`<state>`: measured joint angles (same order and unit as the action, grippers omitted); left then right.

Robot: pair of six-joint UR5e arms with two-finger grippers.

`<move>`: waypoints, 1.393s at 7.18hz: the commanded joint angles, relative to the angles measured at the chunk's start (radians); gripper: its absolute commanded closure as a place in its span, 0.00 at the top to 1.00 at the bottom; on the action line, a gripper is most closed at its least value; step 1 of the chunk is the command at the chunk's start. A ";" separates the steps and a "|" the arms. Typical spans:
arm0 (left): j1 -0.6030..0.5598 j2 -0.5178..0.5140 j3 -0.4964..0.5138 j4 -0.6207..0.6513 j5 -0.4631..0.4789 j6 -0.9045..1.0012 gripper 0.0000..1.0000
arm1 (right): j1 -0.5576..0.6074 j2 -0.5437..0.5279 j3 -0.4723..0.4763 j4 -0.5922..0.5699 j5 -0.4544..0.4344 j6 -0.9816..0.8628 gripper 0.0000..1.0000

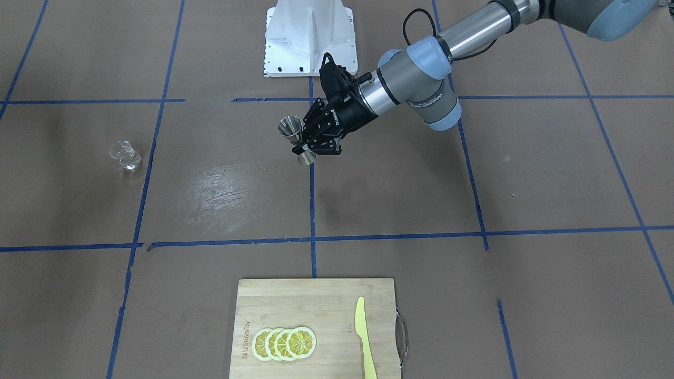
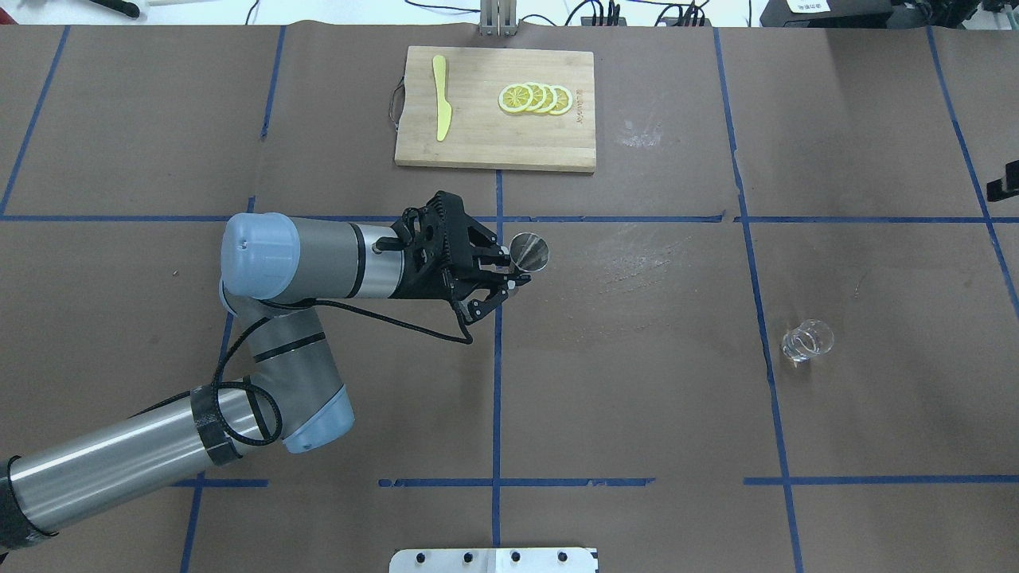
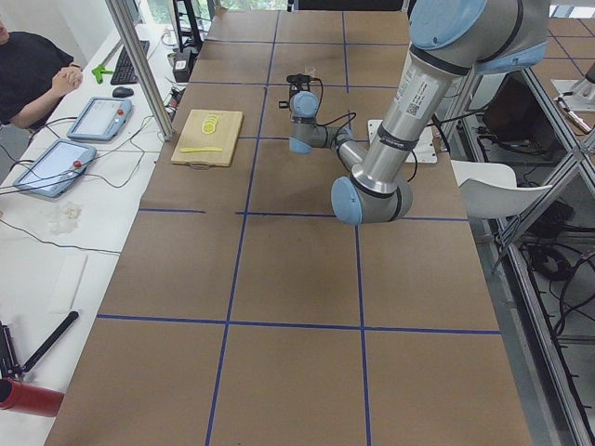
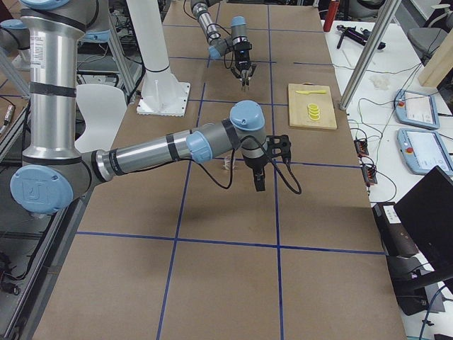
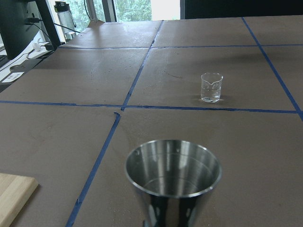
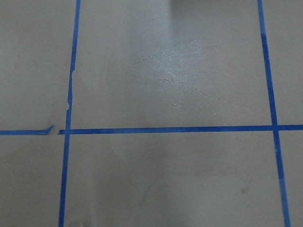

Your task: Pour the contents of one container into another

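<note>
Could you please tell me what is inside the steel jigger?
The steel jigger shows only bare shiny metal in its upper cone, no liquid visible. Its lower cone's inside faces down, hidden.

You're in a robotics lab: two industrial arms [image 3: 437, 84] stand at a long table [image 3: 279, 279] papered brown and marked off with a blue tape grid [image 2: 497, 358]. On the white bench [image 3: 37, 269] beside you lie teach pendants [image 3: 98, 118] and trailing cables [image 3: 37, 177], with aluminium frame posts [image 3: 139, 65] rising at the table's edge.

Overhead and front cameras opposed, both showing jigger [image 1: 290, 128], end views distant, wrist views close
</note>
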<state>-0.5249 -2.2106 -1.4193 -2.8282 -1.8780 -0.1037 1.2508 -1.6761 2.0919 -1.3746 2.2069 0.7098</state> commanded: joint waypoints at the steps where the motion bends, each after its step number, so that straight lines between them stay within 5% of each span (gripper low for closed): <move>1: -0.004 0.002 -0.001 0.000 0.002 -0.001 0.00 | -0.233 -0.122 0.034 0.308 -0.273 0.294 1.00; 3: -0.010 0.003 -0.001 0.000 0.002 -0.001 0.00 | -0.360 -0.137 0.037 0.390 -0.465 0.445 1.00; 6: -0.010 0.003 -0.001 0.000 0.003 -0.002 0.00 | -0.763 -0.139 0.036 0.397 -1.059 0.719 1.00; 8: -0.015 0.005 -0.001 0.000 0.003 -0.004 0.00 | -0.908 -0.155 0.005 0.388 -1.299 0.731 1.00; 10: -0.017 0.005 -0.001 0.000 0.003 -0.011 0.00 | -0.990 -0.154 -0.055 0.390 -1.450 0.740 1.00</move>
<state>-0.5399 -2.2059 -1.4205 -2.8287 -1.8745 -0.1124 0.3163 -1.8299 2.0675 -0.9849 0.8533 1.4448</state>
